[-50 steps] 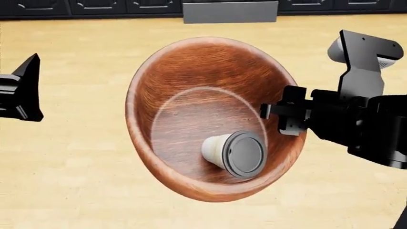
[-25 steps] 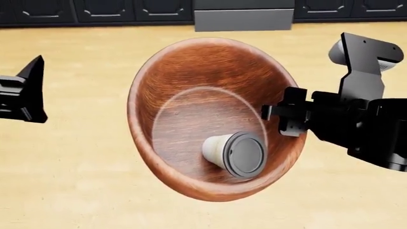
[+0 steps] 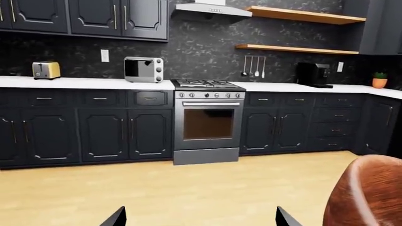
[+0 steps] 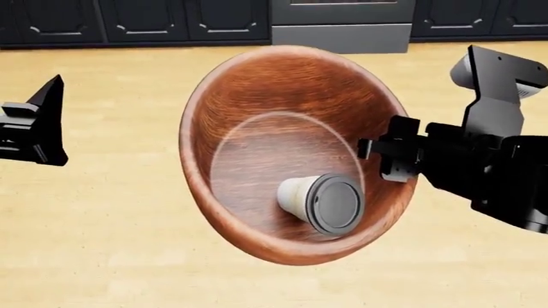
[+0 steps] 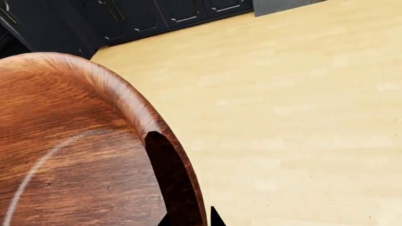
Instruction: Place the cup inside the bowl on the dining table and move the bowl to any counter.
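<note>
Bowl (image 4: pixel 256 128) pinched at rim by right pincer (image 4: pixel 396 158), over floor. Cup (image 4: pixel 321 201) lying inside. Left pincer (image 4: pixel 34 128) wide open, holding nothing.

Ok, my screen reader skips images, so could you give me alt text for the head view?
A large wooden bowl is held tilted above a light wood floor by the right tool, clamped on its rim, with a lidded cup lying on its side inside. The left tool hangs apart, holding nothing.

A steel stove (image 3: pixel 208 123) stood between dark cabinets (image 3: pixel 75 129), with a hood (image 3: pixel 212 10) above it. A toaster (image 3: pixel 46 69) and a microwave (image 3: pixel 143 69) sat left of it, a coffee machine (image 3: pixel 314 74) and a potted plant (image 3: pixel 379 80) right. Utensils (image 3: pixel 253 67) hung under wooden shelves (image 3: pixel 296 48). The floor (image 4: pixel 102 218) was pale wood.
</note>
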Motion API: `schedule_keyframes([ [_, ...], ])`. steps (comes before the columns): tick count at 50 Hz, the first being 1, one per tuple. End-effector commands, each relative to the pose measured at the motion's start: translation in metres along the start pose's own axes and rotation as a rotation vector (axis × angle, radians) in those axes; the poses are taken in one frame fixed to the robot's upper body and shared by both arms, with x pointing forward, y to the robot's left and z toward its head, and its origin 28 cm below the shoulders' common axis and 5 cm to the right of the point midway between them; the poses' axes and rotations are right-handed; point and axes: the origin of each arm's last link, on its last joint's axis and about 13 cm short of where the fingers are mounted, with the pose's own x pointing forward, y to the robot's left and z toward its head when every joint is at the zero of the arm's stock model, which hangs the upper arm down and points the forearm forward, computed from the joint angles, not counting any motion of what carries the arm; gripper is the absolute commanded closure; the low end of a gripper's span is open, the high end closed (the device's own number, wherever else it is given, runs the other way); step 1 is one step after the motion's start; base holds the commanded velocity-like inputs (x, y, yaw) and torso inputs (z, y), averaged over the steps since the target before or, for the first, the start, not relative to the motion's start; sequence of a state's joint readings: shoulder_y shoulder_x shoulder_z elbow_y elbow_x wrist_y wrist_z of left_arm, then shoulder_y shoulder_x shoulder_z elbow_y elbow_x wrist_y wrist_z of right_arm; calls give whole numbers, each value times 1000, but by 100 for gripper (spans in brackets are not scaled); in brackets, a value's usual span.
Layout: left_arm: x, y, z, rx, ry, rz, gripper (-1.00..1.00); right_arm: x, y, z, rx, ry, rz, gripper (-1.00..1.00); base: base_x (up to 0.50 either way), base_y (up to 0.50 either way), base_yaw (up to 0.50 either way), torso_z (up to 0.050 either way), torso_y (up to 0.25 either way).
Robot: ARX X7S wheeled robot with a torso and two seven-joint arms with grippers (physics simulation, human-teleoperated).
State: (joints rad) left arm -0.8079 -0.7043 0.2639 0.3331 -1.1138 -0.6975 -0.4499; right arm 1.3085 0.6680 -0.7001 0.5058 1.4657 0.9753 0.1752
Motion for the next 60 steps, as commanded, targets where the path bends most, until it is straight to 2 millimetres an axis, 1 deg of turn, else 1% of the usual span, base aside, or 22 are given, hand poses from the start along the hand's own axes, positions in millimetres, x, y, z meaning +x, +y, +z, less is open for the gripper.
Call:
schedule_keyframes([
  [1, 0, 1, 1, 1, 0, -1, -100, -3, 2, 5, 31, -27, 16, 100, 0, 0, 0, 0, 0],
  [9, 0, 0, 1, -1, -2, -2, -100, -3, 3, 8, 28, -34, 18, 100, 0, 0, 0, 0, 0],
  [12, 0, 1, 1, -2, -2, -1, -100, -3, 4, 8, 17, -34, 24, 100, 339, -17, 0, 0, 3],
  [21, -1, 2, 0, -3, 0, -2, -100, -3, 3, 8, 10, -32, 22, 100, 482, -24, 0, 0, 0],
  [25, 2, -4, -1, -2, 0, -3, -100, -3, 3, 7, 12, -34, 24, 100, 499, -25, 0, 0, 3],
  [30, 1, -1, -1, -2, 0, -3, -100, -2, 2, 6, 11, -30, 23, 100, 499, -25, 0, 0, 2],
  [33, 1, -2, -2, -2, 2, -4, -100, -2, 2, 5, 12, -30, 23, 100, 499, -25, 0, 0, 0],
  [34, 0, 0, -1, -2, 2, -3, -100, -2, 2, 5, 11, -30, 24, 100, 499, -25, 0, 0, 0],
  [40, 1, -2, -2, -2, 1, -3, -100, 0, 2, 5, 9, -27, 26, 100, 499, -25, 0, 0, 2],
  [43, -1, 2, -1, -2, 1, -1, -100, 0, 2, 5, 5, -26, 27, 100, 499, -25, 0, 0, 4],
  [51, 1, -1, -1, 1, -2, -1, -100, 0, 4, 7, -5, -28, 30, 100, 499, -25, 0, 0, 1],
  [60, 0, 3, 1, 1, -2, 2, -100, -1, 5, 9, -9, -33, 36, 100, 499, -25, 0, 1, 1],
])
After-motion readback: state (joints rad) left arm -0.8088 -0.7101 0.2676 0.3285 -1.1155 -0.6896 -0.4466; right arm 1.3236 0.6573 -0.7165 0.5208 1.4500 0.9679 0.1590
